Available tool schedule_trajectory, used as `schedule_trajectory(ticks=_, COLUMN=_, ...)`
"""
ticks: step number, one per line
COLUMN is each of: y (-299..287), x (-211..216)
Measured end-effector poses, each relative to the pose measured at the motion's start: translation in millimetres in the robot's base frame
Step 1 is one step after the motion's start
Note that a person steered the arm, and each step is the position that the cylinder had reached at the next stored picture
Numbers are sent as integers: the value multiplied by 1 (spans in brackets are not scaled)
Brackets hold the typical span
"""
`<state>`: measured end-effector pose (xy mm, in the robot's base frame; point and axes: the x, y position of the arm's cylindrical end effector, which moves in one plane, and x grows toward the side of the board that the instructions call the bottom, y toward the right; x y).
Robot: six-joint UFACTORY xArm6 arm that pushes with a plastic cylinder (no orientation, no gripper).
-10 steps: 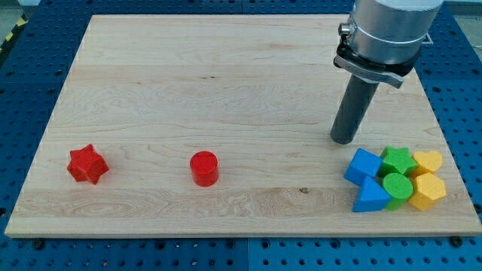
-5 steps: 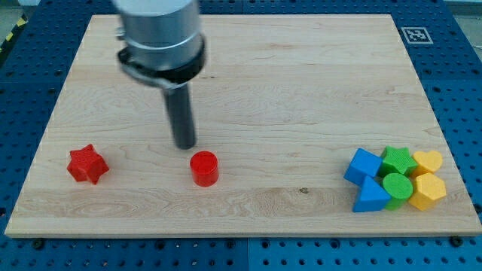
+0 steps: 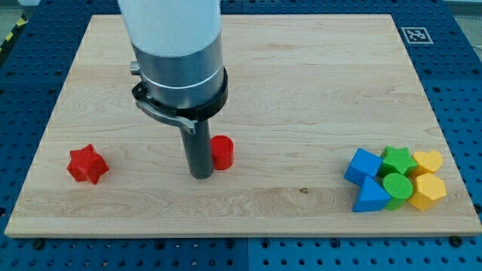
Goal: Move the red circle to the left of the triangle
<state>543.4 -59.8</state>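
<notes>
The red circle (image 3: 222, 152) stands on the wooden board (image 3: 301, 83), a little left of the middle and toward the view's bottom. My tip (image 3: 200, 175) rests on the board right against the circle's lower left side; the rod hides the circle's left edge. The blue triangle (image 3: 370, 197) lies at the view's bottom right, at the lower left of a tight cluster of blocks, far to the right of the circle.
A red star (image 3: 87, 164) lies at the view's left. The cluster at the bottom right also holds a blue block (image 3: 362, 165), a green star (image 3: 398, 159), a green circle (image 3: 397, 185), a yellow heart (image 3: 428, 160) and a yellow hexagon (image 3: 428, 190).
My tip swept from the board's right side to the left, then moved to the circle's lower left. The red circle has shifted right and slightly up.
</notes>
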Motion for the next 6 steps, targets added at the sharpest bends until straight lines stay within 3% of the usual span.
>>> schedule_trajectory(ticks=1, y=-17, x=-30)
schedule_trajectory(ticks=3, y=30, x=-8)
schedule_trajectory(ticks=4, y=33, x=-35)
schedule_trajectory(ticks=6, y=70, x=-9)
